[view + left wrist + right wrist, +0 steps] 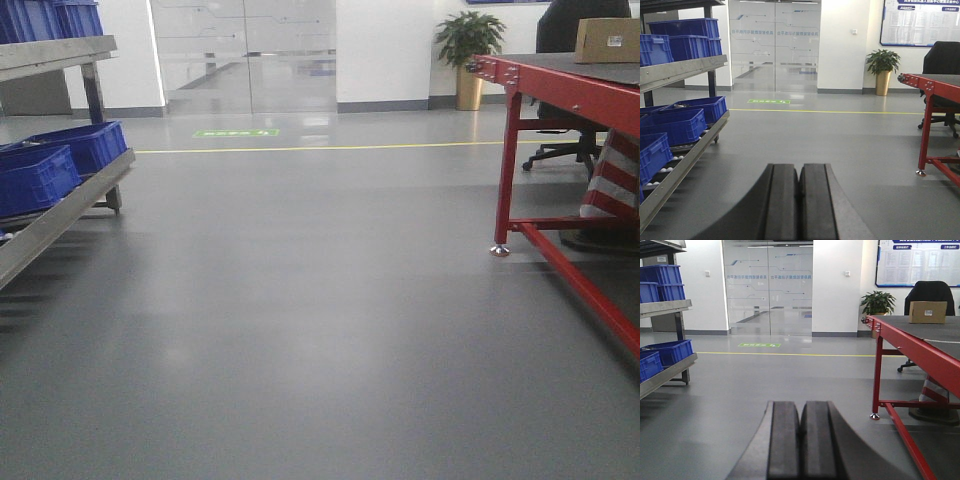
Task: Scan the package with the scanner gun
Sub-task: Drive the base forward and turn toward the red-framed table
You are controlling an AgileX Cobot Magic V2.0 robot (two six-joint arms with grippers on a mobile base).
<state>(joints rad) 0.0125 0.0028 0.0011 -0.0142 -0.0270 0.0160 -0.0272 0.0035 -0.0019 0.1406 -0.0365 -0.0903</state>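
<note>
One plain tan cardboard package [927,312] bearing a small white label is seen, set at the far end of the single red-framed, dark-topped worktop [560,85], just in front of one black office chair [932,291] that stands behind that end. One potted green plant in a gold pot [468,45] is placed near the worktop's far corner, against the white wall. One red-and-white striped cone [610,180] is placed under the worktop. One grey metal rack [60,215] is stood across the grey floor [300,300] from the worktop, well apart from it; in the front-facing view two blue plastic crates [35,180] are counted on its lower tier and more blue ones are glimpsed on the tier above.

Two pincers are shown. The left pincer [799,170] is closed, its two black pads pressed together along their length, and nothing is held or touched by it. The right pincer [800,407] is likewise closed with its pads in contact, and nothing is gripped. Both are held above the floor, off the worktop's near end.

The package is found well apart from both pincers: in the right wrist view it is seen far beyond the right pincer, higher and to its right, on the worktop. In the left wrist view only the worktop's corner is shown.
</note>
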